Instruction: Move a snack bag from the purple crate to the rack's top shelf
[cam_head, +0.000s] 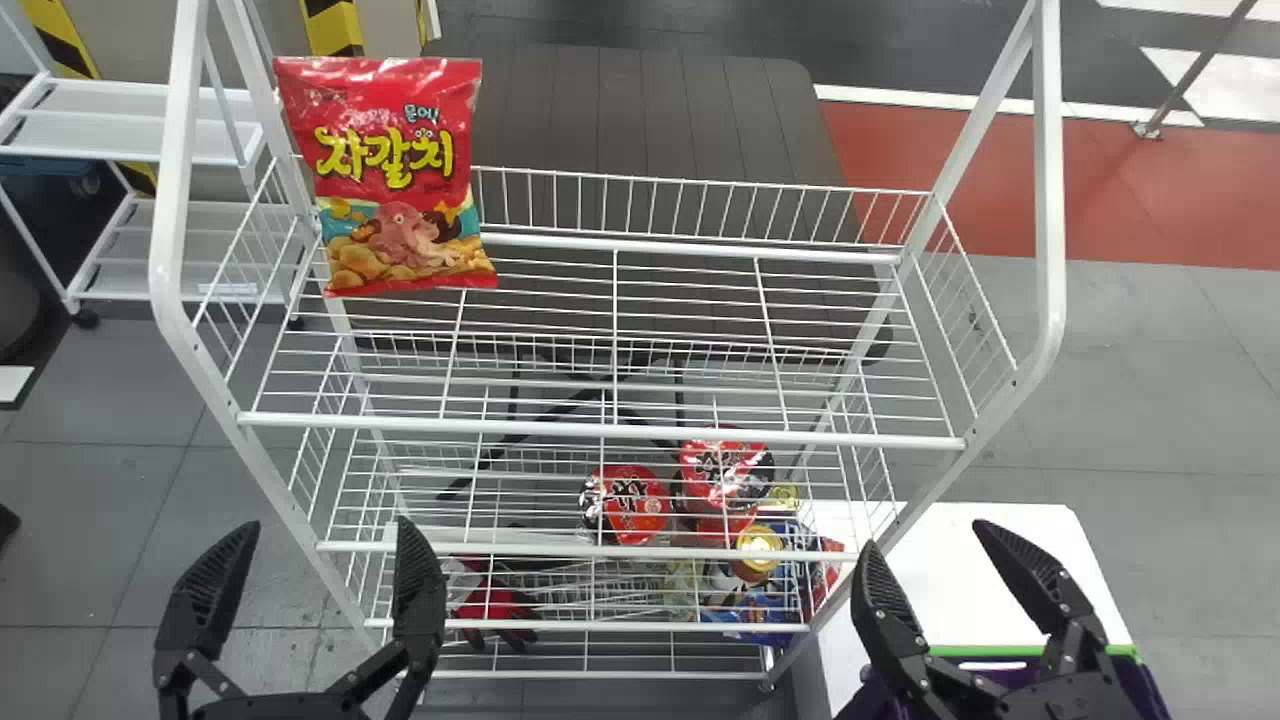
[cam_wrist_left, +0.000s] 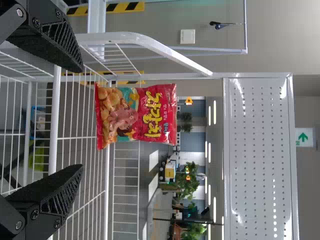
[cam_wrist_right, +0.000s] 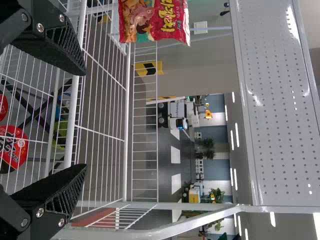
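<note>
- Bag location: snack bag (cam_head: 388, 180) sits upright on the top shelf (cam_head: 600, 430), in the far left corner, printed face toward the robot.
- Pincer state: left pincer (cam_head: 322, 528) spread, nothing between its fingers; right pincer (cam_head: 928, 538) likewise. Both are on the near side of the rack, well apart from the bag.
- Step, as judged: placement looks complete; what remains is to bring both arms clear.
- Method: draw each arm straight back toward the robot before any sideways swing. The right pincer appears close to the near right post, so a swing there could knock the rack and tip the bag.
- Method: leave the bag alone unless it slumps; a corrective nudge should be light and low, since the film would likely crumple.
- Head view: purple crate (cam_head: 1142, 688) at near right, beside the white counter (cam_head: 960, 590); whole shelf outline readable.
- Left wrist view: bag's upright stance clearer from the side; perforated panel (cam_wrist_left: 257, 150) higher up.
- Right wrist view: bag cut by the edge; whether it touches the far rail, cannot tell.
</note>
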